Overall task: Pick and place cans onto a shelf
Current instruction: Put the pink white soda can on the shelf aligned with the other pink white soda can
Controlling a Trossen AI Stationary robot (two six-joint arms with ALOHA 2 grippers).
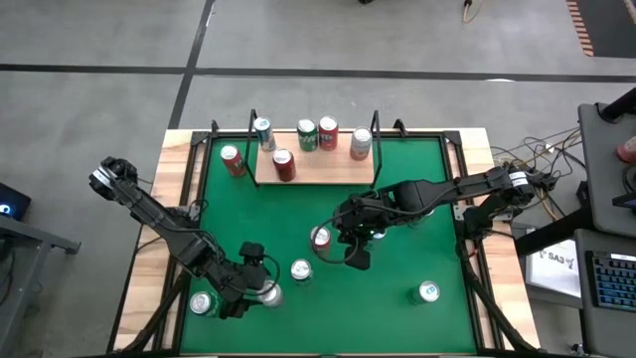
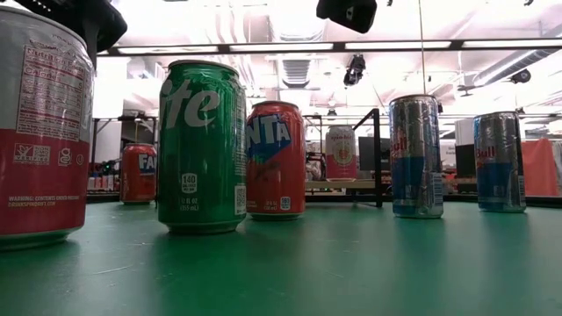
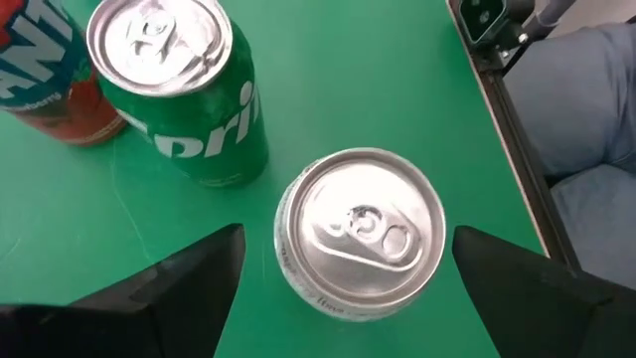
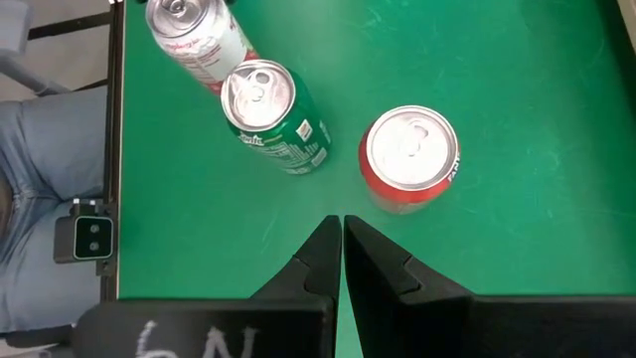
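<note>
My left gripper [image 3: 348,237] hangs open over the table's near left part. Its fingers stand on either side of an upright white-and-red can [image 3: 360,234] [image 1: 268,293] without touching it. Beside that can stand a green Sprite can [image 3: 179,89] and a red Fanta can [image 3: 40,60]. Near the middle of the table my right gripper [image 4: 343,224] [image 1: 358,259] is shut on nothing, above the green top and short of the red can [image 4: 409,159]. At the far edge, the light-wood shelf [image 1: 338,171] bears several cans on its board.
Another green can [image 1: 204,303] stands near the left arm's wrist, and one more [image 1: 429,291] stands at the near right. A red can [image 1: 232,159] stands on the table just left of the shelf. A seated person's legs [image 3: 586,119] are beyond the table's near edge.
</note>
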